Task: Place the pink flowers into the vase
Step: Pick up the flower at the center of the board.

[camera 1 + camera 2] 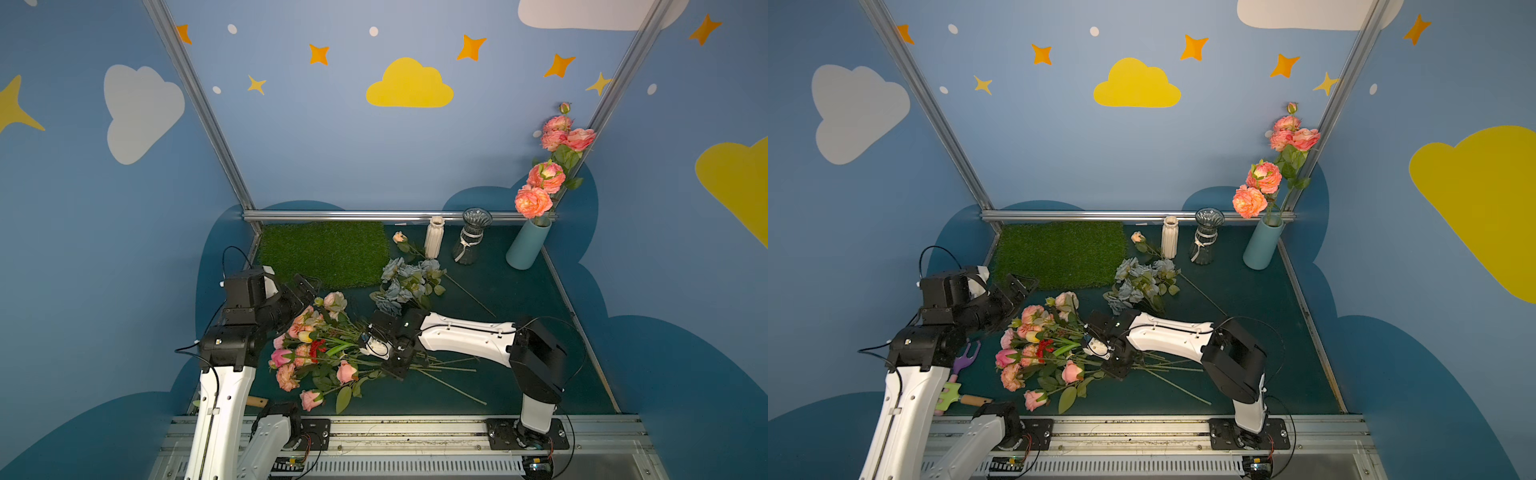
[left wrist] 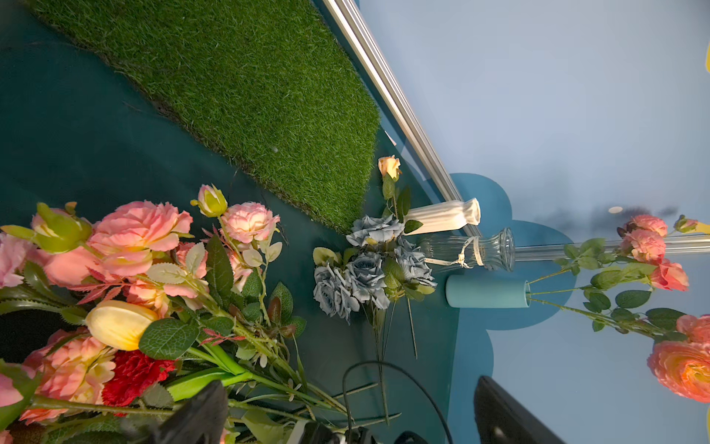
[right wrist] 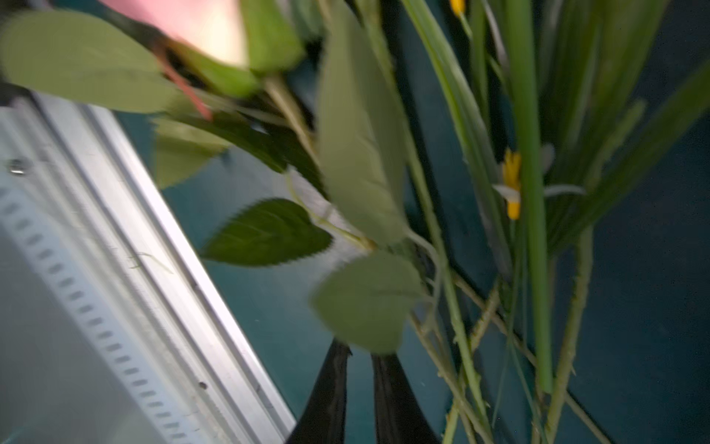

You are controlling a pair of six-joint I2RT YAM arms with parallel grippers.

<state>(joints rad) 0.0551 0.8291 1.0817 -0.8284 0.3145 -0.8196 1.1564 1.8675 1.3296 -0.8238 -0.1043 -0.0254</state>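
Pink flowers (image 1: 305, 328) lie in a loose heap on the teal table (image 1: 540, 291) near its front edge, with the blooms toward the left arm and the long stems fanning out toward the right arm. The right gripper (image 3: 359, 351) is down over those stems, just past the leaves. In its wrist view the two black fingers (image 3: 330, 392) stand almost together with only a narrow slit between them, a leaf at their tips and nothing seen clamped. The left gripper (image 1: 1019, 286) hangs beside the blooms at the edge of the grass mat (image 1: 324, 253), its jaws spread wide and holding nothing. More pink stems stand in the teal vase (image 1: 528, 245) at the back right corner, well apart from the heap. A red carnation (image 1: 318, 347) sits among the heap's blooms.
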